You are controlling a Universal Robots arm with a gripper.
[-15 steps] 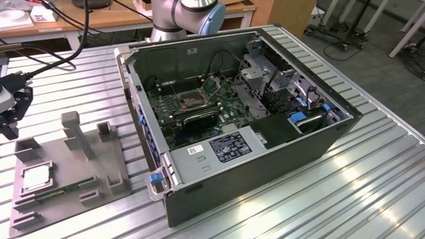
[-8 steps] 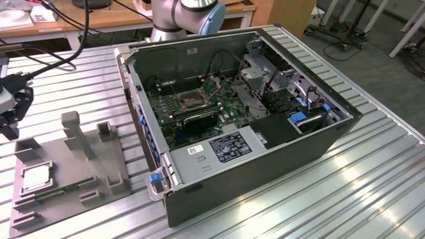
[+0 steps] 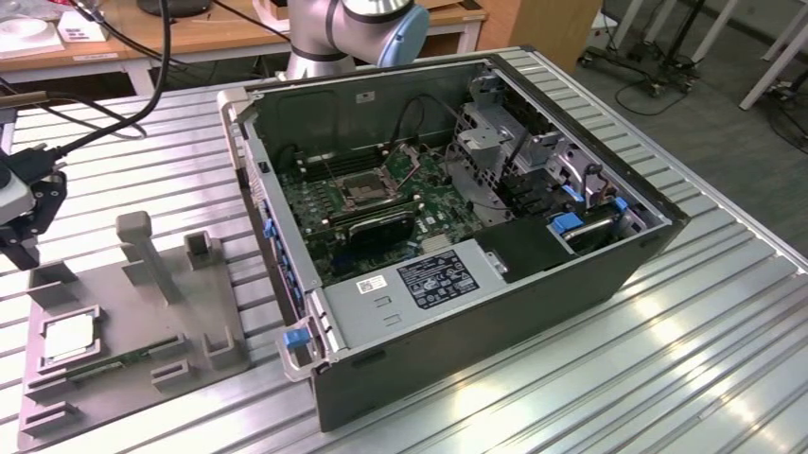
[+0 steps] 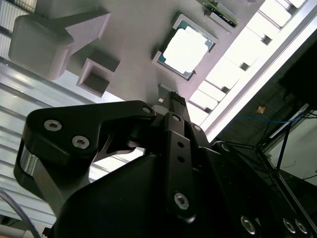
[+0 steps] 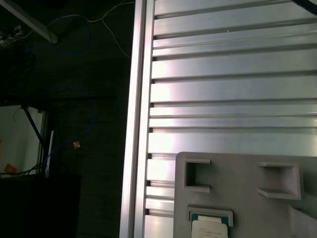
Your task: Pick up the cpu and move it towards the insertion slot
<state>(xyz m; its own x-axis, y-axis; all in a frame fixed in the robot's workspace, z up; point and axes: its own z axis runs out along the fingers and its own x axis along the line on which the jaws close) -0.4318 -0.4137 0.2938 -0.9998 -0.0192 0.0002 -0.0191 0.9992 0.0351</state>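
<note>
Jaws hover near the cpu [image 4: 185, 47], not touching.

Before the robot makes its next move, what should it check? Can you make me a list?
1. cpu lying flat in its pocket on the grey holder: ok.
2. Nothing lying on top of the cpu: ok.
3. gripper holding the cpu: not ok, it hangs apart from it.
4. computer case open, so the inside can be reached: ok.
5. insertion slot free and ready: cannot tell.
</note>
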